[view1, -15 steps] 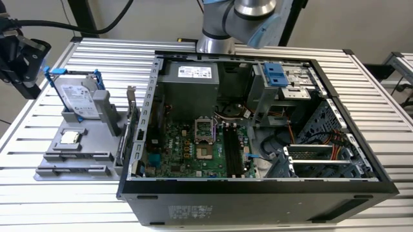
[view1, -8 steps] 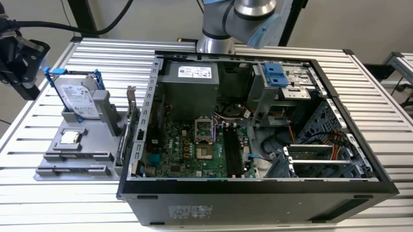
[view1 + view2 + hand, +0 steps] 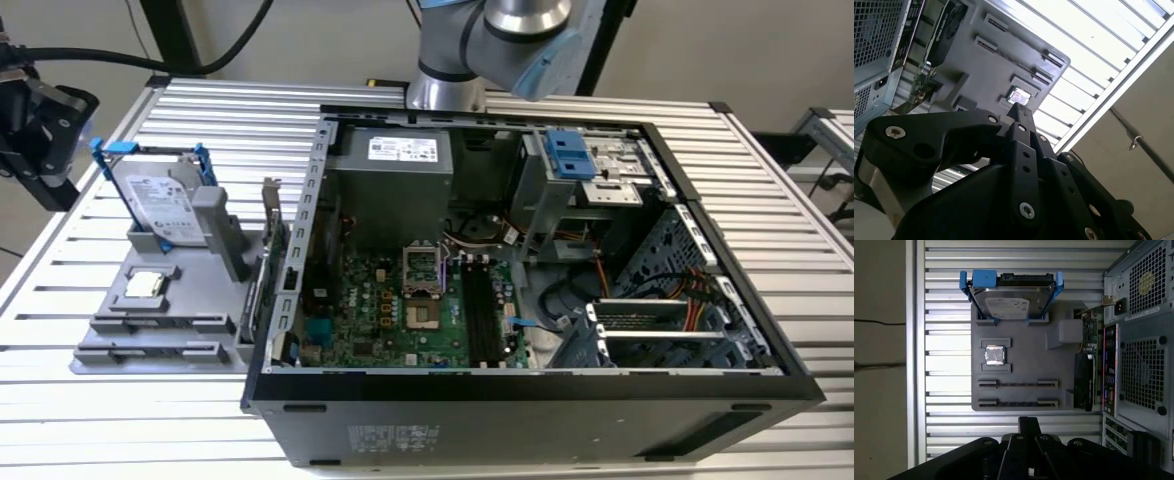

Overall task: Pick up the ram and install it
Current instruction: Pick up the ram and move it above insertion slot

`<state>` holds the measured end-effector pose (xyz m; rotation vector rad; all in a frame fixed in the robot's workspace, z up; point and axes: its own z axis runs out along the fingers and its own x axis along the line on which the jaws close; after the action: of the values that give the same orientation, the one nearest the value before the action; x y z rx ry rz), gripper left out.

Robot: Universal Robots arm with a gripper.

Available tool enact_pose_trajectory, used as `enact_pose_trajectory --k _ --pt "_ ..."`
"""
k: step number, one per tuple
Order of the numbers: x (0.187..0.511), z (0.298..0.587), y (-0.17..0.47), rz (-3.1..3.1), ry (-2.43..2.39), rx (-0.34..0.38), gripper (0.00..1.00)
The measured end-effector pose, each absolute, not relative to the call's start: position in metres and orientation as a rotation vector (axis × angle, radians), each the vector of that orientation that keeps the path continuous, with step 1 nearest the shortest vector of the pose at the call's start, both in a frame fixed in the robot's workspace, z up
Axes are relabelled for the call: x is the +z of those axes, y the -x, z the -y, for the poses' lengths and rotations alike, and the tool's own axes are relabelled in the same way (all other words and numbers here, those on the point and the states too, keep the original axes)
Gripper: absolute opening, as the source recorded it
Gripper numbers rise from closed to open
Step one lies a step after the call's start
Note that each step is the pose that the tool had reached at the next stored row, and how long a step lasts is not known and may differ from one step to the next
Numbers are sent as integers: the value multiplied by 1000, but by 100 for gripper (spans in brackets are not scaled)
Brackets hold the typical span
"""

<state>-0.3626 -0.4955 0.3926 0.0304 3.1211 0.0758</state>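
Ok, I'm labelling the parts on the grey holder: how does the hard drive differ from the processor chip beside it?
The hard drive is much the larger; the processor chip is a small square. The hard drive stands propped up in a blue frame, while the processor chip lies flat between two low ledges. Both have silvery metal faces and sit on the grey holder.

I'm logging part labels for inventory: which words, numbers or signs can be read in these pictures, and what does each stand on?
No text can be read here.
Label on the hard drive: print too small to read.
White label on the power supply: too small to read.
Pale sticker on the outer wall of the computer case: too small to read.
Round yellow sticker on the case's back: unreadable.
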Motion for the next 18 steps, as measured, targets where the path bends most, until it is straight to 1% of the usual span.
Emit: enact_pose_trajectory --k 18 --pt "393 496 363 -3122 39 77 0"
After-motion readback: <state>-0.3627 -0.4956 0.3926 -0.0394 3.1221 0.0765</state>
